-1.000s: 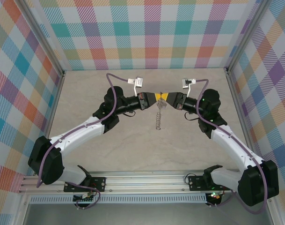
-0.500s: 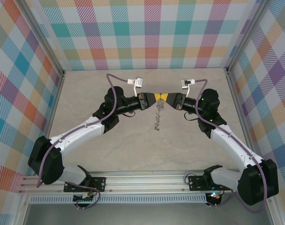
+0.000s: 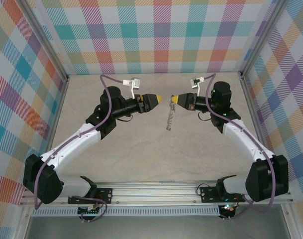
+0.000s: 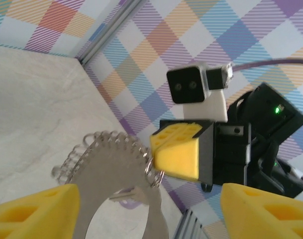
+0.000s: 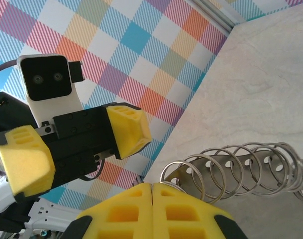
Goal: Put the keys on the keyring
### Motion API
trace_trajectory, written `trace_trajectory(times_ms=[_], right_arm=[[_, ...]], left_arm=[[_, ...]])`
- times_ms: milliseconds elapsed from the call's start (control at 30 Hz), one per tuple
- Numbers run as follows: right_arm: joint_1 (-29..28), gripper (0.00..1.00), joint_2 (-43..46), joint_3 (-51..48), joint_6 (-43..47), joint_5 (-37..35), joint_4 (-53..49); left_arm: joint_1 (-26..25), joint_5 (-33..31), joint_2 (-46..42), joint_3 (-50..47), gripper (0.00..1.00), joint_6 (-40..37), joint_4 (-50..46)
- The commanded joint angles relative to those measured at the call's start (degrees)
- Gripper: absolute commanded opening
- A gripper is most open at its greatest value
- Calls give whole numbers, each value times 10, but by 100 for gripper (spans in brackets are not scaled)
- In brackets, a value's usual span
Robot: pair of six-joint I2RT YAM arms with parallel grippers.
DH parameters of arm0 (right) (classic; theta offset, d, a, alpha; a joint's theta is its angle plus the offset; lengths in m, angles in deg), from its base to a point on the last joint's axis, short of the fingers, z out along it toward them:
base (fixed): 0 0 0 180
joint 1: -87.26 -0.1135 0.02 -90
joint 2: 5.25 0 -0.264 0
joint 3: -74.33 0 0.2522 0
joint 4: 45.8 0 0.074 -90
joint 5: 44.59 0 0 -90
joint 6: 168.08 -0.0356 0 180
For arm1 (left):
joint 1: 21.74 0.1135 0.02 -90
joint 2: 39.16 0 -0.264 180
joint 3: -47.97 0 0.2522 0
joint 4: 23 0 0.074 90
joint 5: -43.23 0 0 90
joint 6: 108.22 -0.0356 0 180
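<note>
One claw (image 3: 160, 98) now off keyring (image 3: 169, 117) (left)

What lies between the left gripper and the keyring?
Nothing: the top view shows a bare gap over the table between the left gripper and the keyring hanging from the right gripper.

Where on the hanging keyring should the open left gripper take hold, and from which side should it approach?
Probably the lower free arc of the keyring, from the left. The right gripper pinches its top rim, so it dangles between the arms, and the left gripper faces it with jaws open. Pinch the flat grey band, not the wire loops.
</note>
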State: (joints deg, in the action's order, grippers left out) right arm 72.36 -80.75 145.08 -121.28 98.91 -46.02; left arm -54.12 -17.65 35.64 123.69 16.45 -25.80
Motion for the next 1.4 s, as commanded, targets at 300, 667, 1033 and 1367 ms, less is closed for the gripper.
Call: trace_trajectory(times_ms=[300,667,1033,1367], right_arm=[[9,0,-148,173,40,143,-42],[9,0,-245,261,-4,161,-25],[8,0,-271,260,-82,159,66],[2,0,-263,245,-89,154,78]], left_arm=[[61,152,110,174,82,-129,-162],[95,220,192,255,60,-173,-203],[99,249,246,298,52,-164,-194],[99,252,270,300,49,-124,-145]])
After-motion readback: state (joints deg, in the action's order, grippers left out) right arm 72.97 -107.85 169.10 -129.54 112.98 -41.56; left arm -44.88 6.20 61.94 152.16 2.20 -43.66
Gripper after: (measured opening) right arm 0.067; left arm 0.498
